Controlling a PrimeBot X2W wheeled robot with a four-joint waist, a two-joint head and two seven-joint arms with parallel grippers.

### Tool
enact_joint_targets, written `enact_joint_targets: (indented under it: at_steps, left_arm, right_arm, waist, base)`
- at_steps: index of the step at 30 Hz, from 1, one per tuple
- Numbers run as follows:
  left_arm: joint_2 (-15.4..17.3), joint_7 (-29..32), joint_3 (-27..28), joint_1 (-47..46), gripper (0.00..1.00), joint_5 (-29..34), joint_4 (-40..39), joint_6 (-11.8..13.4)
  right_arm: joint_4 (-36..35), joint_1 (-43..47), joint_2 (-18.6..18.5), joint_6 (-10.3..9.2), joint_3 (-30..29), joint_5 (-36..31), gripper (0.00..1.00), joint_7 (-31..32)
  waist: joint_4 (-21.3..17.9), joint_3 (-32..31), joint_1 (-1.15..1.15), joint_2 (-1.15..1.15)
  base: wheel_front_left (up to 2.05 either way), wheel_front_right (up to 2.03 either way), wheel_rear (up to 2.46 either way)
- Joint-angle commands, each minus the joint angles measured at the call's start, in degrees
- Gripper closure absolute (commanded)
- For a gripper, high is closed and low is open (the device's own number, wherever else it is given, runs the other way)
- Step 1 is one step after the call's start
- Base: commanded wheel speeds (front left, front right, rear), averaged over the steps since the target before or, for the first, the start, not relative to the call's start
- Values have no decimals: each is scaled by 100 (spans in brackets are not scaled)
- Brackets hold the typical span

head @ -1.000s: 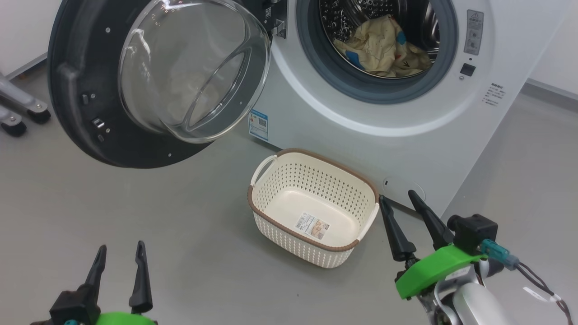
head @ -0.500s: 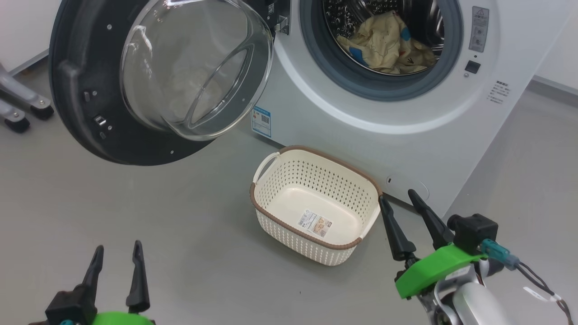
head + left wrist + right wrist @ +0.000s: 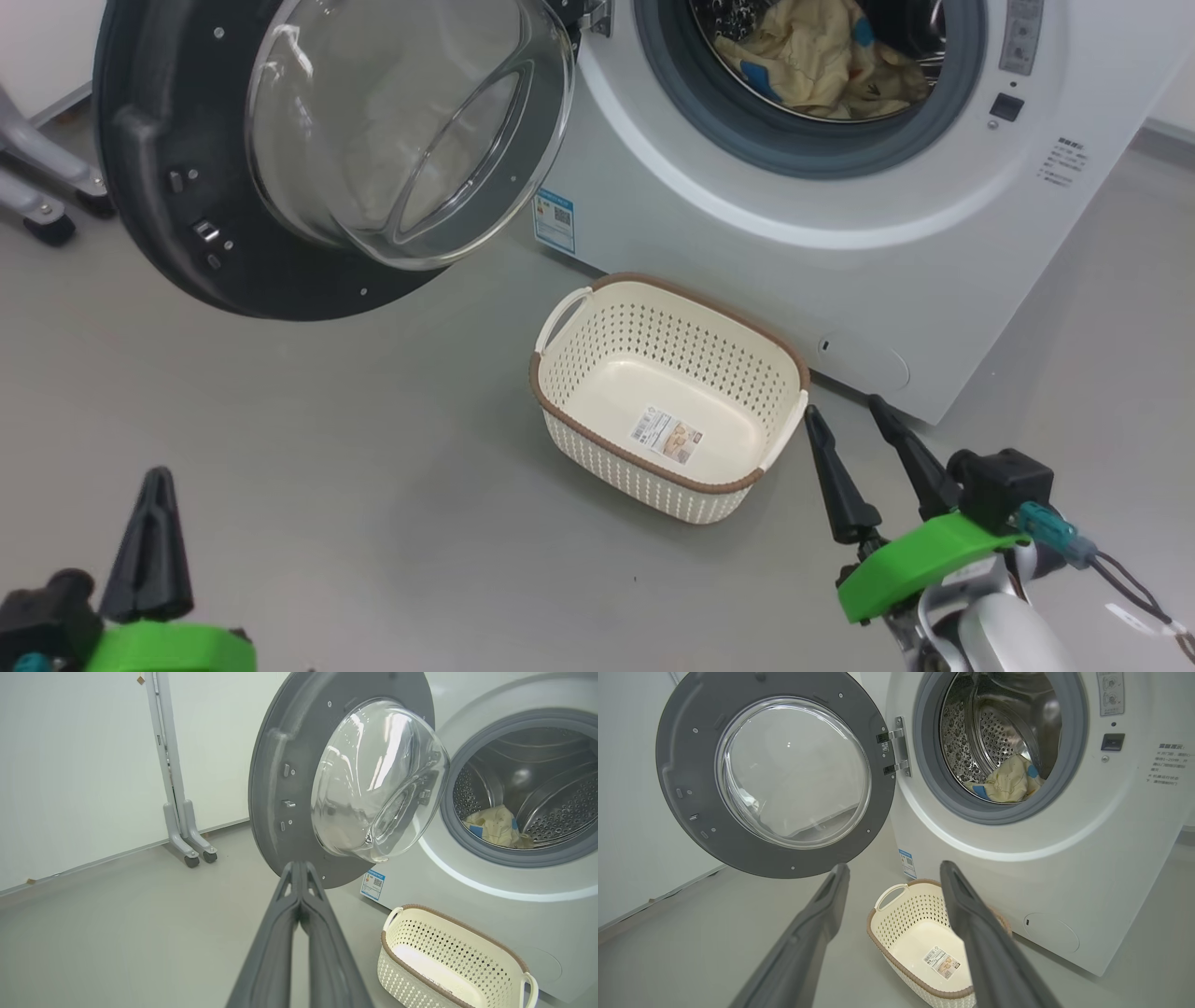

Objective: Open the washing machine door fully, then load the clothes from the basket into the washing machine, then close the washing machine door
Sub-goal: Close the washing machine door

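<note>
Big white front-loading washing machine point(image 3: 747, 252) stands on the grey floor point(image 3: 327, 448); its large round door with glossy black rim and bulging clear glass bowl point(image 3: 327, 159) is swung wide open to the left on its hinge; steel perforated drum is exposed.
Pale cream-yellow clothes with blue cuffs point(image 3: 822, 56) lie bundled inside the drum, low, just behind the grey seal.
Small rectangular cream plastic basket with brown woven-look rim point(image 3: 672, 345) sits on the floor just in front of the machine, below the opening; only a label point(image 3: 667, 434) on its bottom.
Left gripper point(image 3: 299, 868): fingers pressed together, nothing between them; it points toward the door's lower rim, apart from it.
Right gripper point(image 3: 845, 408): fingers spread, holding nothing; it is held level in the air, short of the basket and above it, not touching.
Grey wheeled stand point(image 3: 177, 812) stands against the wall, left of the door.
</note>
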Motion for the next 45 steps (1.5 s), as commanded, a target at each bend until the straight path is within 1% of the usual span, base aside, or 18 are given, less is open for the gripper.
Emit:
enact_joint_targets:
  at_steps: [1, 2, 3, 4, 7, 12, 15, 17, 20, 23, 25, 28, 32, 34, 37, 38, 41, 45]
  left_arm:
    - [270, -81, 441, -345, 100, -145, -323, -35]
    - [442, -82, 714, -352, 100, -310, -464, -82]
    - [532, -83, 874, -362, 100, -403, -555, -99]
    - [532, -83, 874, -362, 100, -403, -555, -99]
    - [823, -76, 1411, -462, 100, -732, -766, -172]
    - [1354, 15, 2297, -911, 100, -1442, -630, -457]
    - [1620, 187, 2790, -1382, 100, -2081, -276, -694]
    - [1884, 377, 3017, -1695, 100, -2413, 65, -856]
    - [2323, 681, 3174, -2165, 100, -2689, 654, -998]
    - [2462, 1082, 3360, -2873, 100, -3348, 1362, -1098]
    - [2714, 1295, 3345, -3211, 100, -3465, 1882, -1144]
    - [2904, 1594, 3405, -3811, 100, -3785, 2622, -1111]
    - [3090, 1913, 3577, -4581, 100, -4215, 3479, -984]
    - [3143, 2122, 3611, -4899, 100, -4396, 3825, -923]
    - [3121, 2556, 3709, -5317, 100, -4767, 4273, -852]
    - [3181, 2735, 3701, -5438, 100, -4837, 4494, -823]
    - [3218, 2880, 3629, -5577, 100, -4845, 4760, -749]
    - [3204, 2948, 3383, -5708, 100, -4691, 4990, -686]
  right_arm:
    - [-306, -132, -37, 58, 8, -106, 0, 75]
    - [-436, -120, -52, 58, -10, -180, 0, 172]
    - [-506, -126, -65, 58, -7, -209, 0, 223]
    - [-506, -126, -65, 58, -7, -209, 0, 223]
    - [-695, -152, -121, 58, 19, -282, 0, 378]
    - [-952, -253, -267, 58, 98, -345, 0, 589]
    - [-1070, -326, -362, 58, 118, -371, 0, 686]
    - [-1134, -378, -420, 58, 146, -368, 0, 732]
    - [-1194, -424, -488, 58, 174, -368, 0, 779]
    - [-1224, -440, -530, 58, 202, -364, 0, 796]
    - [-1238, -455, -544, 58, 249, -365, 0, 806]
    - [-1249, -477, -562, 58, 297, -355, 0, 808]
    - [-1264, -501, -565, 58, 332, -359, 0, 804]
    - [-1262, -497, -568, 58, 344, -366, 0, 802]
    - [-1245, -469, -564, 58, 362, -367, 0, 788]
    - [-1243, -466, -556, 58, 372, -363, 0, 775]
    - [-1251, -484, -565, 58, 355, -361, 0, 763]
    - [-1258, -507, -564, 58, 319, -368, 0, 747]
  waist:
    - [11, 112, 0, 0]
    - [-45, 224, 0, 0]
    - [-89, 302, 0, 0]
    - [-89, 302, 0, 0]
    - [-219, 546, 0, 0]
    - [-472, 928, 0, 0]
    - [-650, 1115, 0, 0]
    - [-787, 1217, 0, 0]
    - [-997, 1329, 0, 0]
    - [-1198, 1405, 0, 0]
    - [-1346, 1440, 0, 0]
    - [-1554, 1471, 0, 0]
    - [-1810, 1532, 0, 0]
    - [-1915, 1562, 0, 0]
    - [-2039, 1571, 0, 0]
    - [-2114, 1589, 0, 0]
    - [-2183, 1634, 0, 0]
    - [-2223, 1677, 0, 0]
  base:
    - [0, 0, 0]
    - [0, 0, 0]
    - [0, 0, 0]
    - [0, 0, 0]
    - [0, 0, 0]
    - [0, 0, 0]
    - [0, 0, 0]
    - [0, 0, 0]
    - [0, 0, 0]
    - [0, 0, 0]
    - [0, 0, 0]
    - [0, 0, 0]
    - [0, 0, 0]
    - [0, 0, 0]
    - [0, 0, 0]
    - [0, 0, 0]
    - [0, 0, 0]
    - [0, 0, 0]
